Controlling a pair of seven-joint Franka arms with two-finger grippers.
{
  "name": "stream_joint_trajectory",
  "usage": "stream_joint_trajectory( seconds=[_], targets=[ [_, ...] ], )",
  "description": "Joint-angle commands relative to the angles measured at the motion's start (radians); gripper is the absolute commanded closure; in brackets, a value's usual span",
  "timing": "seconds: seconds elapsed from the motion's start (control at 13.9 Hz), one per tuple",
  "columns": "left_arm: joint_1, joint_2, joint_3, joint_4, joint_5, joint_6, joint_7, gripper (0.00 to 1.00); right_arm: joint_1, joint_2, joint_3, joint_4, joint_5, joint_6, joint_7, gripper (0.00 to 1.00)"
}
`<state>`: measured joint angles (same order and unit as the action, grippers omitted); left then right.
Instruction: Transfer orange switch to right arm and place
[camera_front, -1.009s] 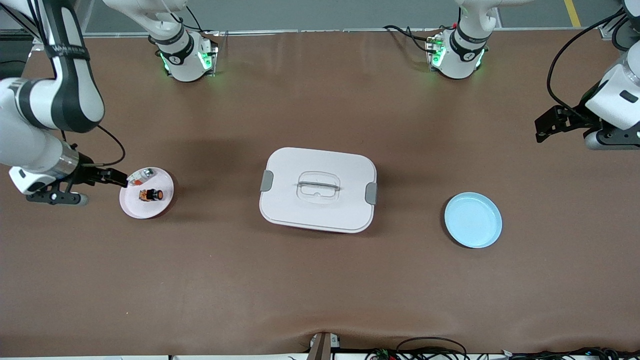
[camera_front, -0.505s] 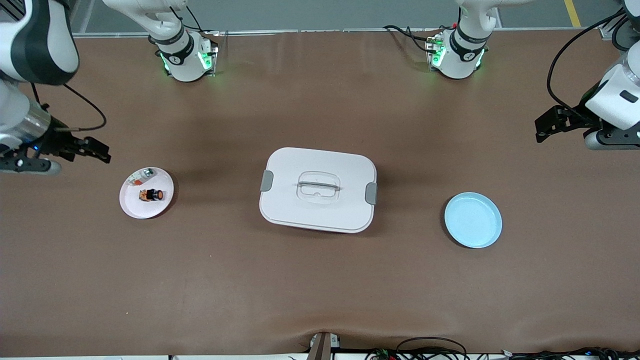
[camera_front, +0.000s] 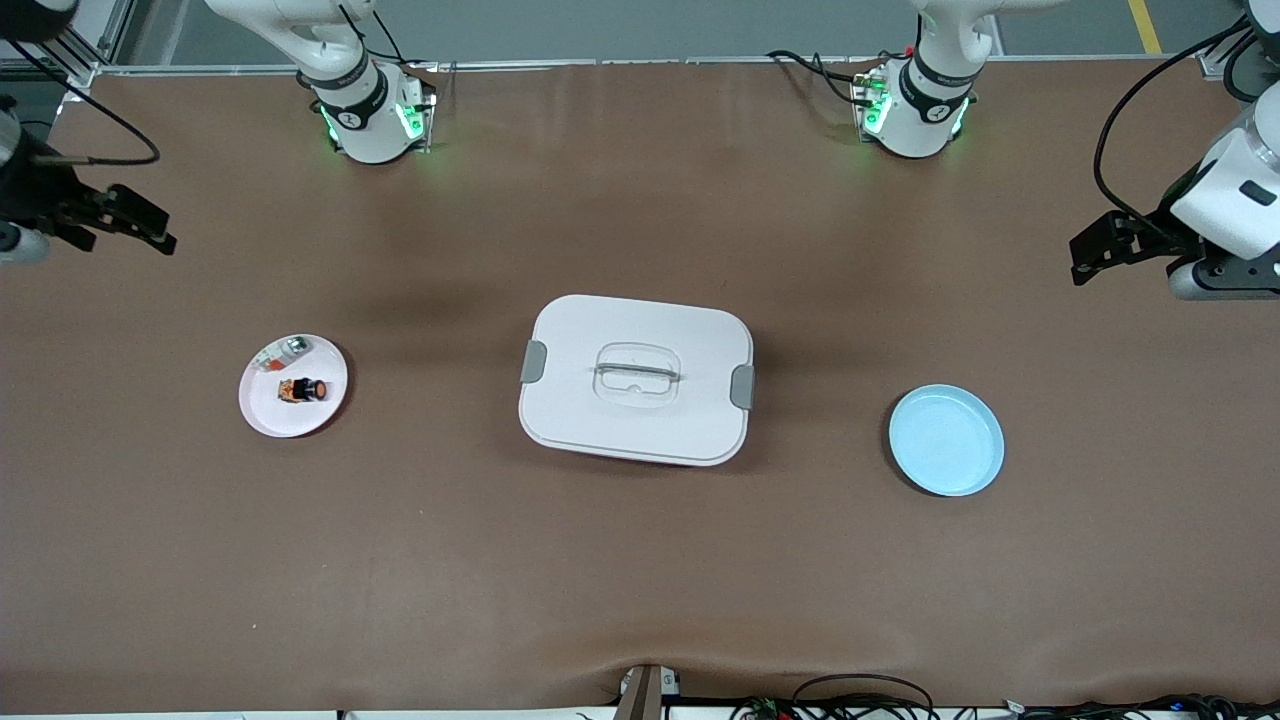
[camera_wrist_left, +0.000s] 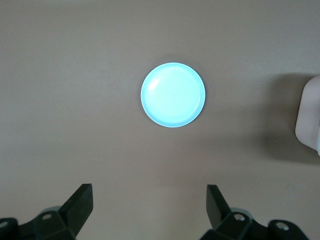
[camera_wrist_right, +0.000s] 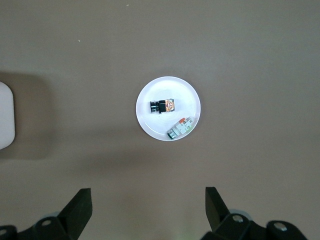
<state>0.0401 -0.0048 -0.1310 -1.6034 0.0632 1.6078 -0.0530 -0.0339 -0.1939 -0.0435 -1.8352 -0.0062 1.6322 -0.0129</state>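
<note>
Switch (camera_front: 303, 389) lies on its side on your pink plate (camera_front: 270, 420) toward the right arm's end, long axis along the table's length, orange button facing the box (camera_front: 636, 379). Front view: one brown table (camera_front: 640, 560), one box at its middle, two plates, the blue plate (camera_front: 946, 440) bare, plus one silvery piece (camera_front: 283, 352) beside the switch. Both grippers, right (camera_front: 150, 228) and left (camera_front: 1085, 256), hang released over table ends. Left wrist view: fingers (camera_wrist_left: 80, 205) spread above the blue plate. Right wrist view: fingers (camera_wrist_right: 80, 207) spread, nothing held.
</note>
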Motion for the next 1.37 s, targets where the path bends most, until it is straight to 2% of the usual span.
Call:
stream_joint_trajectory(
  seconds=[0.0,0.65,1.3],
  targets=[
    [0.001,-0.009,-0.004,-0.006,-0.013,0.006,0.004,0.00,0.011,0.017,0.001,0.080,0.002,-0.051,0.014,0.00],
    [0.004,-0.009,-0.004,-0.006,-0.013,0.014,0.004,0.00,0.009,0.048,-0.003,0.171,0.003,-0.100,0.007,0.00],
    [0.007,-0.009,-0.004,-0.003,-0.013,0.018,0.004,0.00,0.009,0.051,-0.007,0.188,0.002,-0.123,0.002,0.00]
  ],
)
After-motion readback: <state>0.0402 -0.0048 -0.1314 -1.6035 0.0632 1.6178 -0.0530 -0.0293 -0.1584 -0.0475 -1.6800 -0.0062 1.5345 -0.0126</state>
